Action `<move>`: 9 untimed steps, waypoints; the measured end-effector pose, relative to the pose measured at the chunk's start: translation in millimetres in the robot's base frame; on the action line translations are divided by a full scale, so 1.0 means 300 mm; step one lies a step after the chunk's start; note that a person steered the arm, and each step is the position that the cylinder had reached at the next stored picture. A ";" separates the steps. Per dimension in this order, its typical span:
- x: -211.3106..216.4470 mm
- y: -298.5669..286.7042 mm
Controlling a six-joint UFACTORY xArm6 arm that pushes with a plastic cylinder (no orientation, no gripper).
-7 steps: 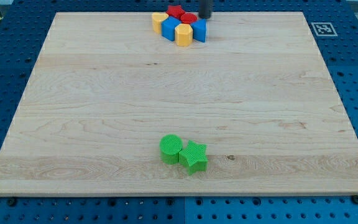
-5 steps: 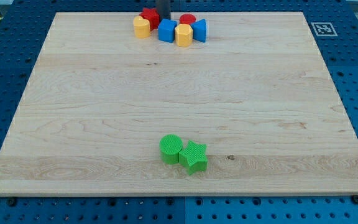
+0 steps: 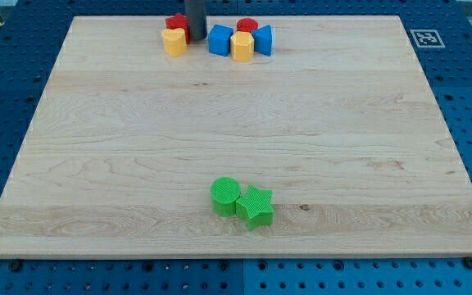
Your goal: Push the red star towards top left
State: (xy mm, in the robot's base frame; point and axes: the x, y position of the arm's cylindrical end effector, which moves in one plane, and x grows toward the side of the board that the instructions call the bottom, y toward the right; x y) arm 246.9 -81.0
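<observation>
You see the straight dark rod, your tool, entering from the view's top edge, with my tip (image 3: 196, 38) down on the light wooden counter (image 3: 236, 123) near its top edge. The tool has no jaws, so there is nothing to spread or press together; it holds nothing and only pushes by contact.

The red star-shaped block (image 3: 176, 22) sits just to the view's left of the rod, touching it or nearly so, partly hidden behind the yellow block (image 3: 174, 41) that lies just below it. My tip stands at the right side of that yellow block, not touching it, and between that pair and the rest of the cluster.

To the view's right of my tip you have a blue cube-like block (image 3: 220, 40), then a yellow hexagonal block (image 3: 241, 46) touching it, then another blue block (image 3: 262, 39) on the far right. A red round block (image 3: 247, 26) sits behind those, closer to the counter's top edge.

Well apart, low in the view near centre, a green cylinder block (image 3: 225, 196) touches a green star block (image 3: 255, 206) on its right.

A square black-and-white marker tag (image 3: 424, 38) sits at the counter's top right corner.
</observation>
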 end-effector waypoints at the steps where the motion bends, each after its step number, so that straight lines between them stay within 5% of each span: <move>1: 0.002 -0.110; 3: -0.047 -0.270; 6: -0.157 -0.177; 9: -0.167 -0.459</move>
